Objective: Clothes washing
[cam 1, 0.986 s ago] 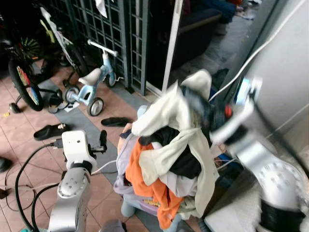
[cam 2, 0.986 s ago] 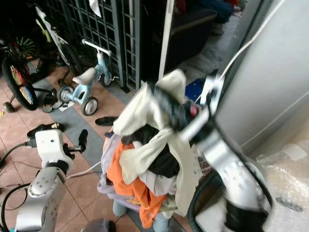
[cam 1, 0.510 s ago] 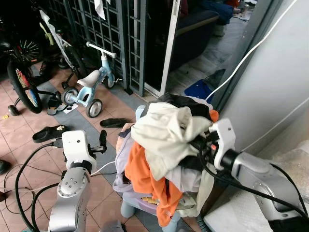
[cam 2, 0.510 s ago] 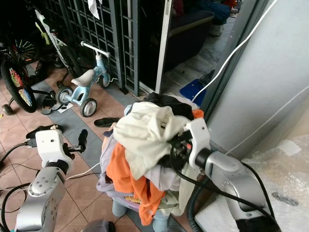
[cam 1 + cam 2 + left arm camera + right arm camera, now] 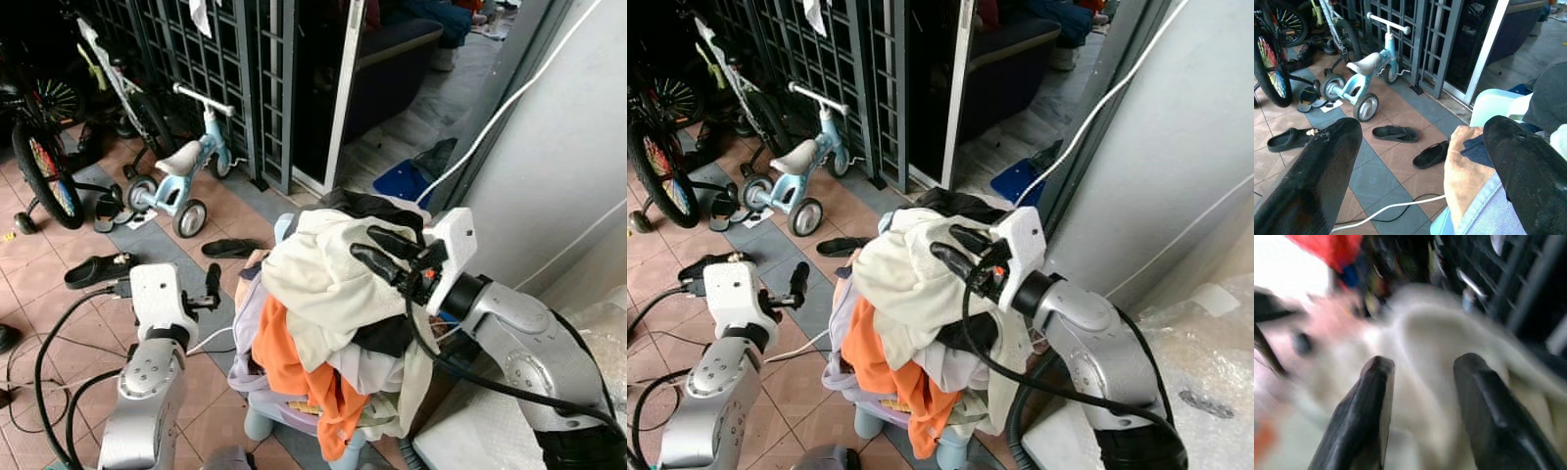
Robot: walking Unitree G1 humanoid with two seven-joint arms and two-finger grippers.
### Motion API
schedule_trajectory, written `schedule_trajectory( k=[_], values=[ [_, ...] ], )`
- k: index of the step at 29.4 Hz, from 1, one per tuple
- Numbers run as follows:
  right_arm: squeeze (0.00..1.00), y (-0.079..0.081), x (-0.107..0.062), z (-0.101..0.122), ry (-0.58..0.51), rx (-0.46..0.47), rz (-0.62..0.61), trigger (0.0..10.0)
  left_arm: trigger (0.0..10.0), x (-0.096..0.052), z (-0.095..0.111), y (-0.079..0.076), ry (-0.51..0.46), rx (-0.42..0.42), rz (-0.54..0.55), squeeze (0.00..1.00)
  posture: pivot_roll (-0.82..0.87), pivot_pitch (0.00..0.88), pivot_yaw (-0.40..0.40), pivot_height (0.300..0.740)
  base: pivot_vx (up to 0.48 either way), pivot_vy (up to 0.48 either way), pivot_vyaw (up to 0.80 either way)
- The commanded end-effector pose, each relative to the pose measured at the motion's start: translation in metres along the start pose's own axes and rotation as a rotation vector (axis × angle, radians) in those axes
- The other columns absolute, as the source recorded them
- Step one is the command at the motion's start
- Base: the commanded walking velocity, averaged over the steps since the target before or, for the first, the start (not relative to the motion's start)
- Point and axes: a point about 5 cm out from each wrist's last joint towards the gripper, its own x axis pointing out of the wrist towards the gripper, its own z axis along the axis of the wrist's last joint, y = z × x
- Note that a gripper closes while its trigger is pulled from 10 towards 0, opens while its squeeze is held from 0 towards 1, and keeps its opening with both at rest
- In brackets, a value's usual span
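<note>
Jaws apart; soft crumpled cream cloth (image 5: 328, 284)

Both arms are silver metal with white wrist blocks; the right gripper (image 5: 380, 251) and left gripper (image 5: 213, 285) have long black fingers, with black cables along the arms

A home's tiled porch or yard — lived-in, cluttered; beyond the left gripper (image 5: 210, 285), a child's blue tricycle (image 5: 184, 166) before a dark metal grille (image 5: 211, 69); a bicycle wheel (image 5: 39, 174) and sandals (image 5: 1396, 132) on the floor tiles (image 5: 1396, 105); just under the right gripper (image 5: 380, 251), heaped laundry (image 5: 328, 323).
</note>
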Motion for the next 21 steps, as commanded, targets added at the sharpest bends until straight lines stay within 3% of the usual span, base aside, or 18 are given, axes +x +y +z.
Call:
schedule_trajectory(
  k=[1,7,8,10,11,21],
  values=[
    [1.0,-0.002,0.006,0.0,0.009,-0.027,-0.055,10.0,10.0,0.001,-0.001,-0.001,0.015,-0.003,-0.006,0.0,-0.04,0.0,-0.032,0.74,0.0,0.0,0.0],
    [1.0,0.008,0.019,-0.002,0.029,-0.097,-0.075,10.0,10.0,0.001,-0.001,-0.002,0.015,-0.004,-0.006,0.0,-0.04,0.0,-0.037,0.74,0.0,0.0,0.0],
    [0.78,0.01,0.022,-0.005,0.035,-0.08,-0.091,0.0,10.0,0.001,-0.001,-0.002,0.014,-0.004,-0.005,0.0,-0.03,0.0,-0.041,0.74,0.0,0.0,0.0],
    [0.78,0.012,0.023,-0.008,0.032,-0.072,-0.101,0.0,10.0,0.001,-0.001,-0.002,0.013,-0.004,-0.004,0.0,-0.03,0.0,-0.042,0.74,0.0,0.0,0.0],
    [0.0,0.016,0.023,-0.011,0.036,-0.053,-0.084,0.0,10.0,0.0,-0.001,-0.002,0.014,-0.005,-0.002,0.0,-0.03,0.0,-0.042,0.74,0.0,0.0,0.0],
    [0.0,0.016,0.019,-0.029,0.112,0.0,-0.097,0.0,10.0,-0.001,-0.003,-0.001,0.022,-0.008,-0.004,0.0,-0.04,0.0,-0.039,0.74,0.0,0.0,0.0]
  ],
)
